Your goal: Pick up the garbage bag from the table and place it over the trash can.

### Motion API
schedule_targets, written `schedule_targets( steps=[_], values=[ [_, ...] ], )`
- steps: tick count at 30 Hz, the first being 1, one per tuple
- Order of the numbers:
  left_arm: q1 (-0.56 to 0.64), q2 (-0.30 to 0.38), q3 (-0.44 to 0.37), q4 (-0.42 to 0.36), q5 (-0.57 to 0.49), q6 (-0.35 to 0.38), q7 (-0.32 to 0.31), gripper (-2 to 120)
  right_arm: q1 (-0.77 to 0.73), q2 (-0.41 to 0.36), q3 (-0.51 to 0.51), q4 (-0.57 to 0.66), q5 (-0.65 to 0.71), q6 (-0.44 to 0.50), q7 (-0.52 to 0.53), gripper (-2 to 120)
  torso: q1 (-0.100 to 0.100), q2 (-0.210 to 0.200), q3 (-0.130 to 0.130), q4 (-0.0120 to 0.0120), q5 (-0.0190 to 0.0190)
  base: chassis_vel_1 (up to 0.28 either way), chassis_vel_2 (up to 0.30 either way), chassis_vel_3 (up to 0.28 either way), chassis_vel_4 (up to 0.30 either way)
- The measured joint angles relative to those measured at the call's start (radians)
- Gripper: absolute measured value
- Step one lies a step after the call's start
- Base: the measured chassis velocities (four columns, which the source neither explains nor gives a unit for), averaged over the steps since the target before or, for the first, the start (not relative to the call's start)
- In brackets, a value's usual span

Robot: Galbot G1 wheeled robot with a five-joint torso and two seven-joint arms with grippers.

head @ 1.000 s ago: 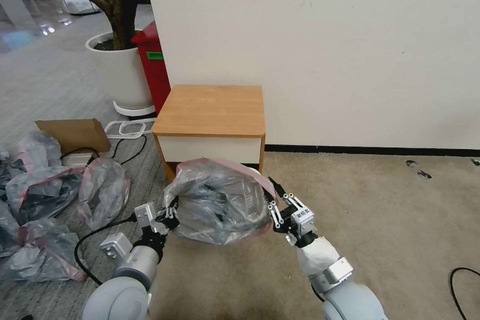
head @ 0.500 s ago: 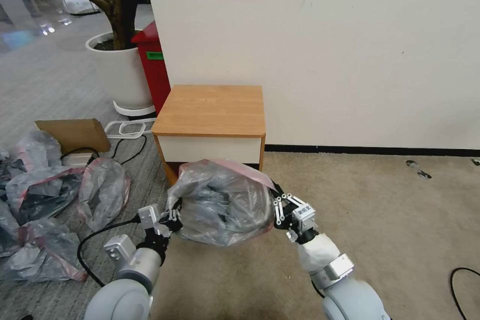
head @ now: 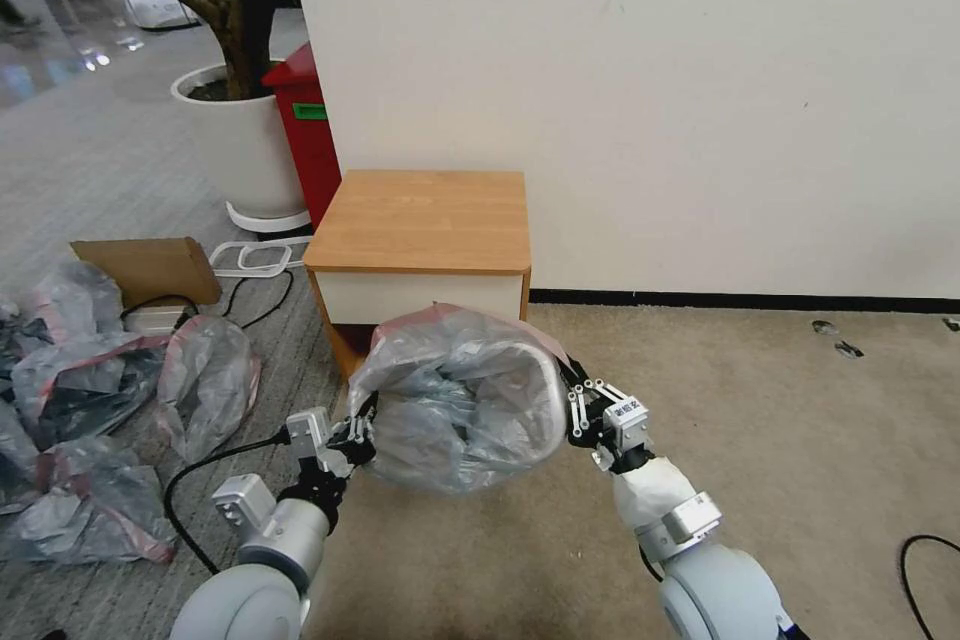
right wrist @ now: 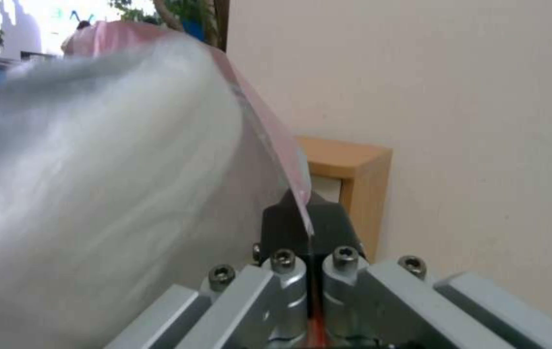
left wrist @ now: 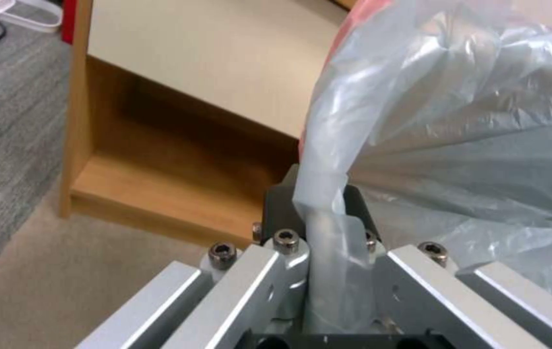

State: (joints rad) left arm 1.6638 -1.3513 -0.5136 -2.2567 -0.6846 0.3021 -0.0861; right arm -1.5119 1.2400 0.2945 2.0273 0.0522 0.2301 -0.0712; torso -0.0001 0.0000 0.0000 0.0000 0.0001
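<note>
The bag (head: 460, 410) hangs stretched between both grippers, low in front of the table (head: 425, 220) — through its film a pale rounded rim shows, the bin (head: 545, 385) beneath it. The left gripper (head: 352, 432) has its jaws clamped on a fold of plastic; the right gripper (head: 578, 410) pinches the pink rim band. Other empty bags (head: 90, 400) lie on the floor, left.

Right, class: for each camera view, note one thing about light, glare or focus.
Head view: window glare on the shiny floor at top left, and straight wall lines look slightly bowed. Left wrist view: the garbage bag shines with bright highlights, and the nightstand shelf is in shadow. Right wrist view: the bag is close, soft and washed out.
</note>
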Motion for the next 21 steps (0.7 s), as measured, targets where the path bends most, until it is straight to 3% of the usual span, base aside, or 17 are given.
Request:
schedule_targets(
  steps=[15,21],
  values=[
    [0.018,-0.011,0.015,-0.058,-0.112,0.015,-0.008,1,0.048,-0.002,-0.024,-0.116,-0.005,-0.080,0.033,0,0.000,0.000,0.000,0.0000,0.0000,0.000,0.000,0.000,0.000],
    [0.014,-0.028,0.018,-0.070,-0.146,0.022,-0.022,3,0.056,0.005,-0.027,-0.150,-0.033,-0.069,0.036,0,0.000,0.000,0.000,0.0000,-0.0001,0.000,0.000,0.000,0.000]
  ],
)
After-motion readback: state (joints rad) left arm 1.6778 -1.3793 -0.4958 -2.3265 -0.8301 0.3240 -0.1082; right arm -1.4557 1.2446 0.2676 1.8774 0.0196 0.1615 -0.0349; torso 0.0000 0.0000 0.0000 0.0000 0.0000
